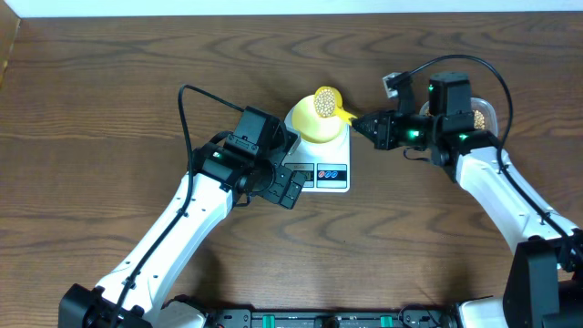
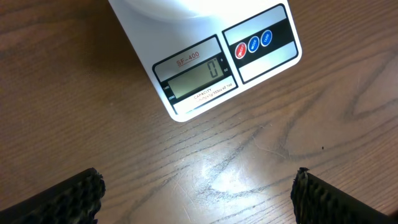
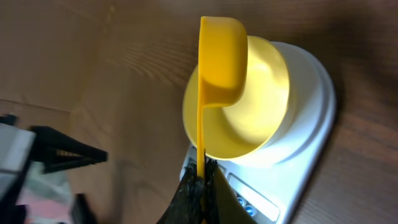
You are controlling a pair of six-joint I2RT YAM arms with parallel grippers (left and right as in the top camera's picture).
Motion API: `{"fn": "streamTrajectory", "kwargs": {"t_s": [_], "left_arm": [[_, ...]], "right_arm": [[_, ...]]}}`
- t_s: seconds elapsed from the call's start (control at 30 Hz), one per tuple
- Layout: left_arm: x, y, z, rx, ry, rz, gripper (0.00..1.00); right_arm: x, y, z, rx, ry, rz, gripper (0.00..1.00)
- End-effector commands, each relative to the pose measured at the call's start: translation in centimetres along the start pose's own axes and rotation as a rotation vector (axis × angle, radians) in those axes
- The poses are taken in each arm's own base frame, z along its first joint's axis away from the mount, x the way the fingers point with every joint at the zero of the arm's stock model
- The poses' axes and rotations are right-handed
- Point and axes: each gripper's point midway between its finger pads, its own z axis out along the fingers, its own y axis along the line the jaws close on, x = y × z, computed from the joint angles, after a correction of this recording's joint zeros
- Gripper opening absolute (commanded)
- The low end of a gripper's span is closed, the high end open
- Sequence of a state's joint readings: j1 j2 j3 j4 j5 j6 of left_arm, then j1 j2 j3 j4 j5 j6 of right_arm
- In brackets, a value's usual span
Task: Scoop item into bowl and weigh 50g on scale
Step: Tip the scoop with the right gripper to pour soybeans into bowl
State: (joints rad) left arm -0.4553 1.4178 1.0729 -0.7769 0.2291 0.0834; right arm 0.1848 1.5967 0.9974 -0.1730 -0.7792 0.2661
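Note:
The white scale (image 1: 330, 173) stands mid-table with the pale-yellow bowl (image 1: 310, 126) on its platform. My right gripper (image 1: 363, 124) is shut on the handle of a bright yellow scoop (image 1: 327, 102), which is held over the bowl and is full of tan beans (image 1: 325, 99). In the right wrist view the scoop (image 3: 221, 53) hangs above the bowl (image 3: 264, 121) and scale (image 3: 314, 149), with the gripper (image 3: 203, 186) clamped on the thin handle. My left gripper (image 1: 290, 185) is open just in front of the scale. Its fingers (image 2: 62, 199) stand wide apart over bare wood, below the scale (image 2: 205, 62), whose display reads 0.
A clear tub of beans (image 1: 481, 117) sits at the right behind my right arm. Cables loop above both arms. Brown wooden tabletop (image 1: 109, 109) surrounds the scale.

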Motion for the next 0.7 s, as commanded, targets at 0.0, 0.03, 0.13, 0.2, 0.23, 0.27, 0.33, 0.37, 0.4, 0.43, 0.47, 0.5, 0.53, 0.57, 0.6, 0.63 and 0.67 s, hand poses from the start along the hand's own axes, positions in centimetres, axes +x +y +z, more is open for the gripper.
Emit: {"fn": "streamTrajectory", "kwargs": {"t_s": [0.0,0.03,0.13,0.2,0.23,0.27,0.33,0.37,0.4,0.43,0.47,0.5,0.53,0.57,0.6,0.63,0.67], "left_arm": [[0.4,0.3,0.4,-0.012,0.018,0.011,0.98],[0.4,0.3,0.4,-0.012,0.018,0.011,0.98],[0.4,0.3,0.4,-0.012,0.018,0.011,0.98],[0.4,0.3,0.4,-0.012,0.018,0.011,0.98],[0.4,0.3,0.4,-0.012,0.018,0.011,0.98],[0.4,0.3,0.4,-0.012,0.018,0.011,0.98],[0.4,0.3,0.4,-0.012,0.018,0.011,0.98],[0.4,0.3,0.4,-0.012,0.018,0.011,0.98],[0.4,0.3,0.4,-0.012,0.018,0.011,0.98],[0.4,0.3,0.4,-0.012,0.018,0.011,0.98],[0.4,0.3,0.4,-0.012,0.018,0.011,0.98],[0.4,0.3,0.4,-0.012,0.018,0.011,0.98],[0.4,0.3,0.4,-0.012,0.018,0.011,0.98],[0.4,0.3,0.4,-0.012,0.018,0.011,0.98],[0.4,0.3,0.4,-0.012,0.018,0.011,0.98],[0.4,0.3,0.4,-0.012,0.018,0.011,0.98],[0.4,0.3,0.4,-0.012,0.018,0.011,0.98]], "right_arm": [[0.2,-0.1,0.6,0.042,0.005,-0.134,0.01],[0.3,0.0,0.8,0.040,0.011,-0.161,0.01],[0.5,0.0,1.2,0.068,0.017,-0.237,0.01],[0.4,-0.6,1.4,0.122,0.015,-0.257,0.01],[0.4,-1.0,1.4,0.149,0.013,-0.265,0.01],[0.4,-1.1,1.4,0.157,0.016,-0.292,0.01],[0.5,-1.2,1.4,0.161,0.022,-0.320,0.01],[0.6,-1.4,1.4,0.174,0.027,-0.316,0.01],[0.7,-1.6,1.4,0.180,0.031,-0.316,0.01],[0.8,-1.6,1.3,0.182,0.036,-0.325,0.01],[0.8,-1.6,1.3,0.181,0.037,-0.337,0.01],[0.6,-1.5,1.3,0.181,0.032,-0.342,0.01],[0.6,-1.5,1.3,0.180,0.031,-0.344,0.01],[0.6,-1.4,1.3,0.180,0.030,-0.344,0.01],[0.5,-1.3,1.2,0.180,0.028,-0.345,0.01],[0.5,-1.2,1.1,0.179,0.025,-0.348,0.01],[0.2,-1.0,0.9,0.178,0.017,-0.354,0.01]]}}
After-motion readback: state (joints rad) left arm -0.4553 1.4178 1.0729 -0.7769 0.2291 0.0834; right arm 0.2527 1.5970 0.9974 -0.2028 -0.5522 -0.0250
